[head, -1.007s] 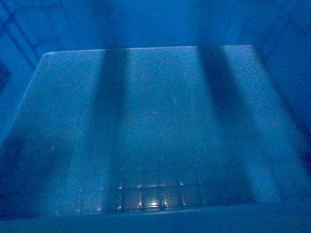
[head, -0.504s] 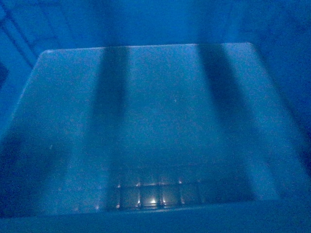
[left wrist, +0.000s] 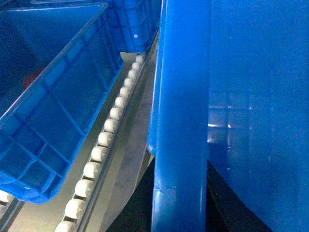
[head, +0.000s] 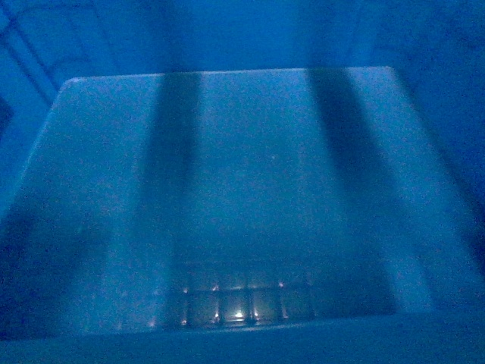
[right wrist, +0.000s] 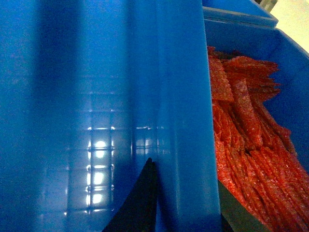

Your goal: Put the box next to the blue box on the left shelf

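Both pincers, L (left wrist: 181,212) & R (right wrist: 186,212), clamp box (head: 242,189) rim.

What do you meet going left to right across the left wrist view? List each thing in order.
Ribbed blue crate → row of white rollers → thick rim of the box → the box's smooth inner wall.
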### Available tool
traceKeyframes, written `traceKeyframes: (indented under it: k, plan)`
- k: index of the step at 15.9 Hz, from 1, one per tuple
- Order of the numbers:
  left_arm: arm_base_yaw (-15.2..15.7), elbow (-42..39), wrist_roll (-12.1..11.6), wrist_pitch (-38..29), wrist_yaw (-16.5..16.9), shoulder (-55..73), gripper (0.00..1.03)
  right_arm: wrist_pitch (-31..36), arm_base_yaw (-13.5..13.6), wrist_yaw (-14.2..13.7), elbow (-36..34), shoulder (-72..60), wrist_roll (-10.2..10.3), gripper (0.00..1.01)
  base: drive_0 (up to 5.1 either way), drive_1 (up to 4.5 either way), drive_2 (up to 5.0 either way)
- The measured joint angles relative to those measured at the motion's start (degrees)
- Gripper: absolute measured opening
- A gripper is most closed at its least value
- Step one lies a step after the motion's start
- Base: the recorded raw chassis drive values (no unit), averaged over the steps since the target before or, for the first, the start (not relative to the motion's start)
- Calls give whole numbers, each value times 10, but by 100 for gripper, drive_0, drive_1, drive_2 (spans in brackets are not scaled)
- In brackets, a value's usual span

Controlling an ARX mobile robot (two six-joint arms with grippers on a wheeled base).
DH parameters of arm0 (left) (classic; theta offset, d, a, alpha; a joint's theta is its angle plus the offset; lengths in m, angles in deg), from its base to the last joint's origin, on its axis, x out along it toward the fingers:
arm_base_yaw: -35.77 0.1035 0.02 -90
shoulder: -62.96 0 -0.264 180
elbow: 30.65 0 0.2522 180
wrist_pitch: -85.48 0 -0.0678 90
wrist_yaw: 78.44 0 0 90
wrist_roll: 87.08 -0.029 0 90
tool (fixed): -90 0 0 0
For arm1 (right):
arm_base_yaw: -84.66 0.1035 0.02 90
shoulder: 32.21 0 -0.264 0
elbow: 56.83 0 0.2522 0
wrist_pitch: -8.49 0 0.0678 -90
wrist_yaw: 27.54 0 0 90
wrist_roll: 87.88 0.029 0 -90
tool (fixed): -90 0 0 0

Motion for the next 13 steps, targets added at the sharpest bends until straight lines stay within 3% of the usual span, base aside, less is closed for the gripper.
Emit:
traceKeyframes:
  k: [13]
  plan:
    - [0, 0, 0, 0, 0, 0, 14, 0, 0, 0, 0, 0, 0, 17, 0, 0, 0]
